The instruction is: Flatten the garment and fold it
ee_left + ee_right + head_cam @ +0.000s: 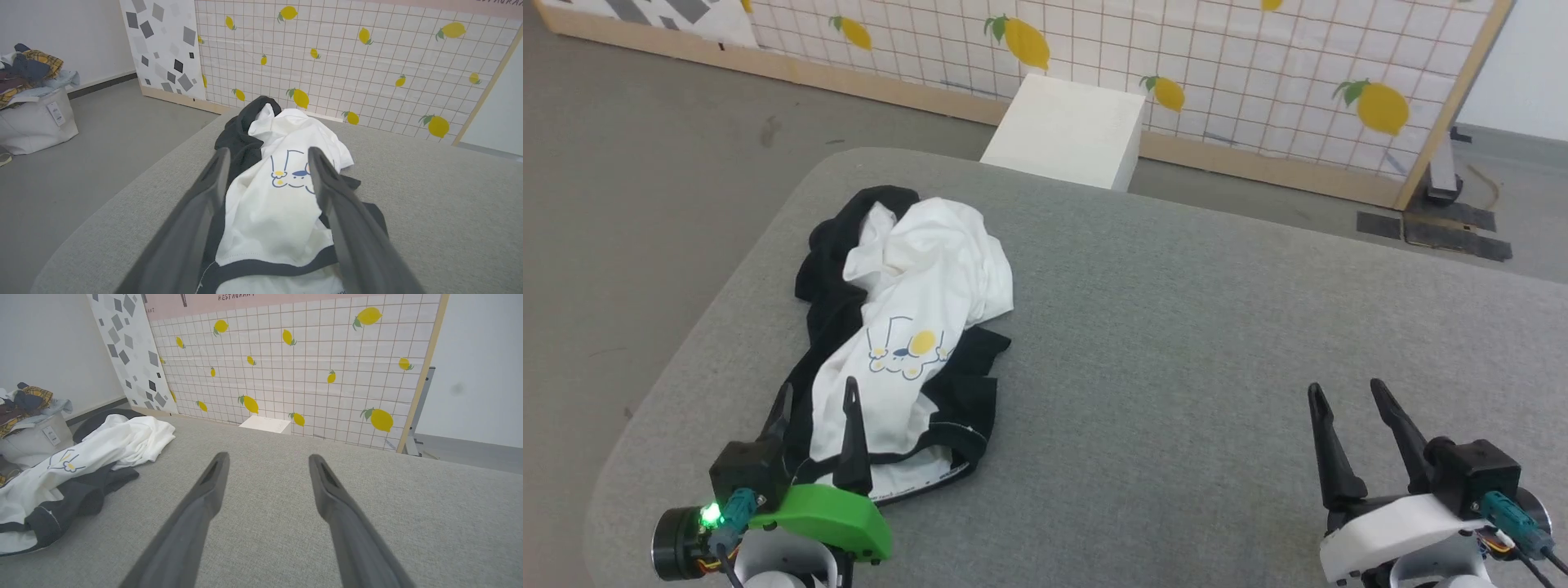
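Nearest the head camera, left hand [818, 385] and right hand [1344, 386] both have their fingers spread wide and hold nothing. The garment [923, 269] lies crumpled in a long heap on the robot's left side of the bench [1176, 327], running away from the left hand toward the far edge. White body cloth lies on top with the print [907, 351] showing. Black sleeves [825, 269] are bunched along its left flank and under its near right side. The left hand's fingers straddle the near end of the heap, above a black band [907, 459] of trim; whether they touch the cloth cannot be told. The right hand hovers over bare bench, well apart from the garment.

Handling, as judged: the cloth is light, soft and limp, so it will sag and drag rather than keep a shape, and the bench fabric may hold it back. A pinch should take a single layer at an edge. The near trim band and a sleeve end look the best holds, because they let the heap be drawn apart. Grabbing the bunched middle would probably lift several layers at once.
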Controlling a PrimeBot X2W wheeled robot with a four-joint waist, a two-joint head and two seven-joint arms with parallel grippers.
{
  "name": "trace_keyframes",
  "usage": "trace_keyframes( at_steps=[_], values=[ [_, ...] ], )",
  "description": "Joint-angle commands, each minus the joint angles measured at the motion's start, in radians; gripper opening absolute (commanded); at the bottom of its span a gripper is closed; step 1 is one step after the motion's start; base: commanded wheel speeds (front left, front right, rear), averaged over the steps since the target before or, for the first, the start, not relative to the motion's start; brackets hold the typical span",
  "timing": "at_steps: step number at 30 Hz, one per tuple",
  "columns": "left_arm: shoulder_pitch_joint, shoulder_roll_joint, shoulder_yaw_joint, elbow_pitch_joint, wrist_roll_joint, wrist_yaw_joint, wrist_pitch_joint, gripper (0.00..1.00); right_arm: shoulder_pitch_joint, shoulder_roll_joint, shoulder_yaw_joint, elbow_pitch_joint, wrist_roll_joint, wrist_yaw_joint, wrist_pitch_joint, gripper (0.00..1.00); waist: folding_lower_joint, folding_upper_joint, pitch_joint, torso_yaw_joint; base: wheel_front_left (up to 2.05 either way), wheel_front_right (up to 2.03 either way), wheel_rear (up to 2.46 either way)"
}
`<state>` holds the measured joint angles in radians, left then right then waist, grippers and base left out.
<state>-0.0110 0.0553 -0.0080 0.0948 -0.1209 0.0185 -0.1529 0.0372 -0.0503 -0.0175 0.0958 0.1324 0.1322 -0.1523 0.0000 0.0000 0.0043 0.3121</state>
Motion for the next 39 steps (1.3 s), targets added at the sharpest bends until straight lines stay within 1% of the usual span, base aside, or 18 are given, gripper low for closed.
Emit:
trace_keyframes(
  at_steps=[1, 19, 39],
  values=[
    [0.017, -0.003, 0.002, 0.006, -0.017, 0.003, -0.012, 1.00, 0.011, 0.000, -0.002, 0.006, 0.008, -0.001, -0.012, 1.00, 0.0000, 0.0000, 0.002, 0.009, 0.00, 0.00, 0.00],
    [0.018, -0.004, 0.002, 0.037, -0.037, 0.014, -0.049, 1.00, 0.020, 0.000, 0.001, 0.036, 0.019, -0.001, -0.050, 1.00, 0.0000, 0.0000, 0.002, 0.080, 0.00, 0.00, 0.00],
    [0.024, -0.005, 0.007, 0.053, -0.028, 0.019, -0.090, 1.00, 0.038, 0.000, -0.008, 0.046, 0.030, -0.001, -0.091, 1.00, 0.0000, 0.0000, -0.009, 0.157, 0.00, 0.00, 0.00]
  ],
)
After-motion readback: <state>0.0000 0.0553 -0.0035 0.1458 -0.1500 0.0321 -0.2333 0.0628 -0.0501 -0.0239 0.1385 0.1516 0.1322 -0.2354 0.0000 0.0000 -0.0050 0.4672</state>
